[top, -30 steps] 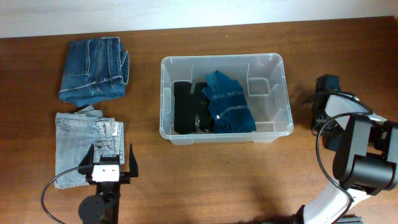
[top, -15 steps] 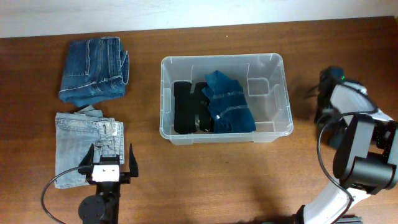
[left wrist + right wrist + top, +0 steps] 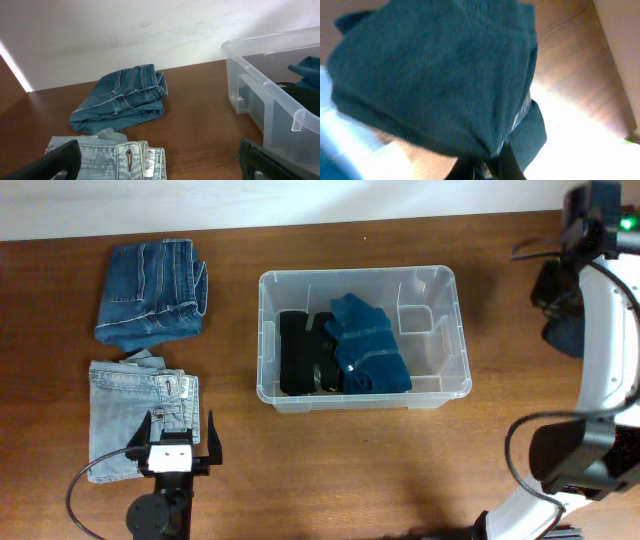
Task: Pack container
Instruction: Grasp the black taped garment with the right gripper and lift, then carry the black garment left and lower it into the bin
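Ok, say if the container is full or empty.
Partly full: the container holds black clothes and teal clothes; its right end is bare.

Right arm (image 3: 605, 330) is showing white links, black joints, a green light (image 3: 628, 223) glowing; left gripper (image 3: 179, 430) is sporting black fingers (image 3: 148, 430), a white block (image 3: 172, 451), looping black cable (image 3: 85, 475).

Clear container (image 3: 360, 400) holds a black garment (image 3: 298, 358) and a teal garment (image 3: 368, 352). Dark blue jeans (image 3: 150, 305) show pale stitching; pale blue jeans (image 3: 125, 418) look faded. Reddish-brown wood table (image 3: 350, 470); dark teal cloth (image 3: 430, 75).
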